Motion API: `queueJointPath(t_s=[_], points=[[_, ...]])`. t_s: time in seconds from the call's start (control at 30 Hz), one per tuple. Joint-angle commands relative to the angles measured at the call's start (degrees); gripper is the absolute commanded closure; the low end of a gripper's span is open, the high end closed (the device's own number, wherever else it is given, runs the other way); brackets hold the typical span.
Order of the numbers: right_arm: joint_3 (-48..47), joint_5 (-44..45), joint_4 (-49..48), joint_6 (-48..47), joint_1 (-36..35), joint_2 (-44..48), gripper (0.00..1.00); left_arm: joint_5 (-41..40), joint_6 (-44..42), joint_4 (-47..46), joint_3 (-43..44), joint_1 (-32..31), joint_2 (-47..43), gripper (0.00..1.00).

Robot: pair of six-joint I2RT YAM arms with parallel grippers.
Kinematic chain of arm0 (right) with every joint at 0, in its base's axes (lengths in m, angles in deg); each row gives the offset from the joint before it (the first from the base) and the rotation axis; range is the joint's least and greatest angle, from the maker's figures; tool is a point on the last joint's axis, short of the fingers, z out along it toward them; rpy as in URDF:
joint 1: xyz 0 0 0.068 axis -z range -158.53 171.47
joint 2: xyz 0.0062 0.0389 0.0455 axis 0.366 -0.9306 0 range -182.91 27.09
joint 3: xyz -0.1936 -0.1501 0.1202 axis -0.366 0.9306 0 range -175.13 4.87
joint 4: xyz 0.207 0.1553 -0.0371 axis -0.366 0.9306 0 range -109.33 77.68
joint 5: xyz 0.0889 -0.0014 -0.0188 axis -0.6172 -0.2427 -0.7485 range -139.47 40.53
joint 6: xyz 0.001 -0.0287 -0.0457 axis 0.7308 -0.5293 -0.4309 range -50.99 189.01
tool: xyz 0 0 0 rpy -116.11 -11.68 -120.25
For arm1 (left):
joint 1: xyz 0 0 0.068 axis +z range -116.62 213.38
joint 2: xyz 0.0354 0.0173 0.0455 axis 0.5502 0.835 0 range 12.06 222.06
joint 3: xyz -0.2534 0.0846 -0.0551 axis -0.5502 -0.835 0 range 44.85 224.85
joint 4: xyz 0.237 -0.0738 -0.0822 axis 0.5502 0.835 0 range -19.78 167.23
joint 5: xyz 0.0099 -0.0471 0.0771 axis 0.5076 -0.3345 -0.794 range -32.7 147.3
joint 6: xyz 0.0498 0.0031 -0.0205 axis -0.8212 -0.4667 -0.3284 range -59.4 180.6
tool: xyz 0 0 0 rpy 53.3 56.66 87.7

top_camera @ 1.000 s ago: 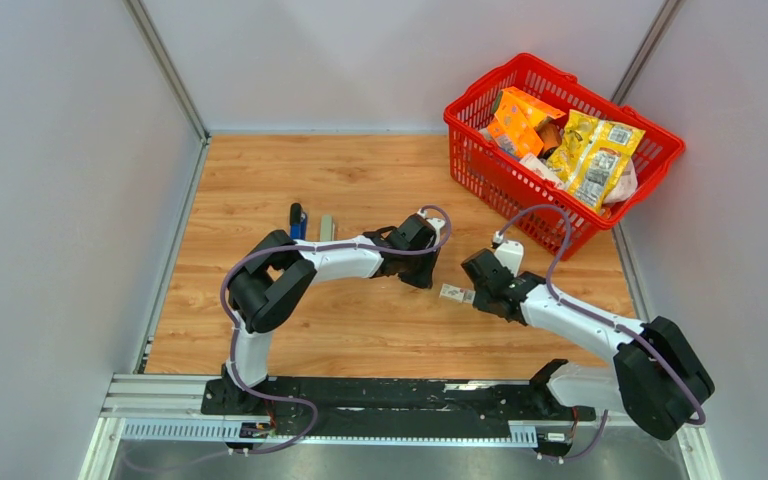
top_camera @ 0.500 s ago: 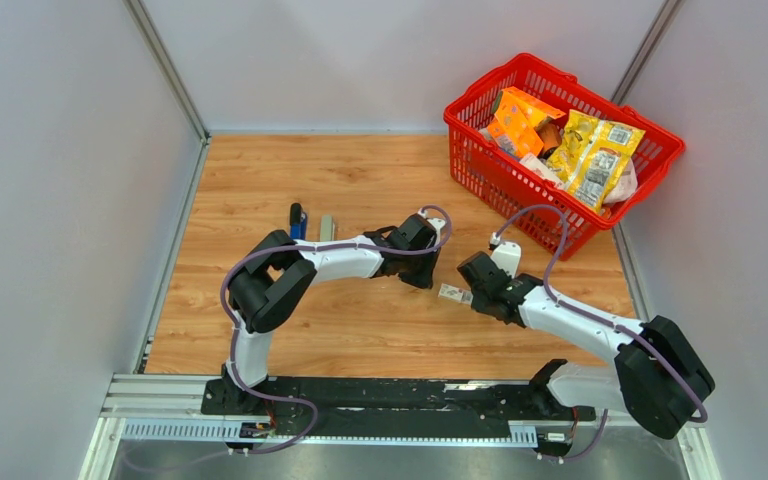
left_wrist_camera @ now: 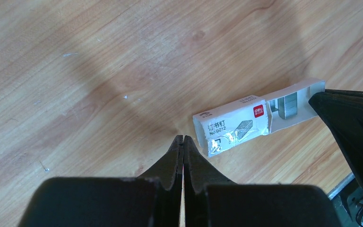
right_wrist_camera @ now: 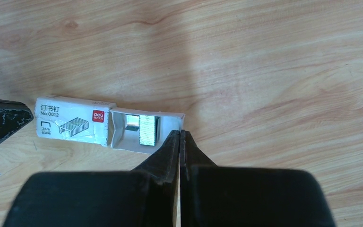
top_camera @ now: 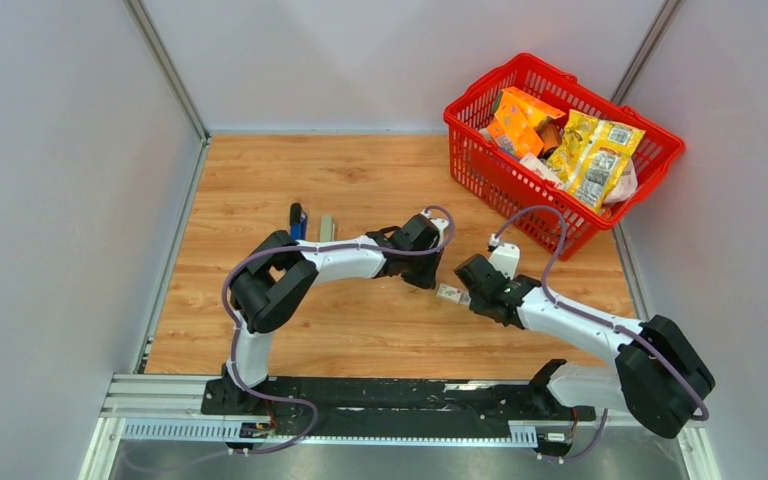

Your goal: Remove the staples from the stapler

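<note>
On the wooden table [top_camera: 260, 170], a white printed cardboard box [right_wrist_camera: 73, 124] is flanked by closed, empty left tool [left_wrist_camera: 183, 139] and right tool [right_wrist_camera: 179, 135]; square pushing is advised.

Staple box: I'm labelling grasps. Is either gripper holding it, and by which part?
The left gripper holds nothing. The right gripper, shut, touches the staple box at its tray rim; a pinch cannot be told.

The right gripper [right_wrist_camera: 180, 137] has slid to the left (only a tiny bit); the small white box [top_camera: 449, 292] has gone a little left along with it; the gap between that box and the left gripper [left_wrist_camera: 183, 142] is smaller now than it was a second ago.
</note>
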Motion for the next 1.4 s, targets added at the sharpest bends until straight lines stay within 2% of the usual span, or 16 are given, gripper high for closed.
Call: queueJointPath(t_s=[0.0, 1.37], points=[[-0.05, 2.84, 1.01, 1.99, -0.73, -0.18, 1.0, 0.8, -0.29, -0.25, 1.81, -0.6, 0.74, 1.0], [-0.93, 3.45, -1.54, 3.75, -1.35, -3.08, 1.0, 1.06, -0.38, 0.27, 2.16, -1.04, 1.53, 1.0]])
